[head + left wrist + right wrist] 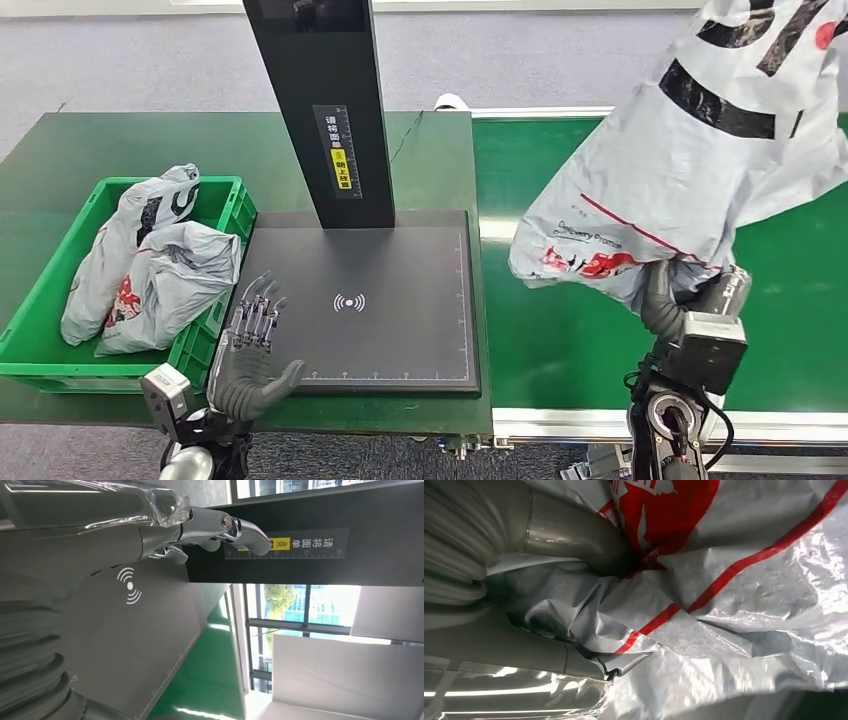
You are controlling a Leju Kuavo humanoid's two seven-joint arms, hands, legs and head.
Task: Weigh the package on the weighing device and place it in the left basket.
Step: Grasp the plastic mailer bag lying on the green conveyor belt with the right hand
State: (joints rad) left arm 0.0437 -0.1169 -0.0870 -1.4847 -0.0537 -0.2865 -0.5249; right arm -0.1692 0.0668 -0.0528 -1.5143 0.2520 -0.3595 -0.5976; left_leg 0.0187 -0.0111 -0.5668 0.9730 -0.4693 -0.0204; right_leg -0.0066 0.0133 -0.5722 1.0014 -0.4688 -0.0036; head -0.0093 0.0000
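While our right hand (672,300) grips the package (690,150) at the head view's upper right, ready for the scale (370,300), our left hand (250,345) waits open, lower left. Right wrist: fingers (569,530) clutch its film.

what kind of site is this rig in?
Likely a parcel-sorting or logistics station. A green conveyor belt runs beside a black weighing platform with a scanner column, the right hand holds a grey courier bag, and more bags fill a green basket.
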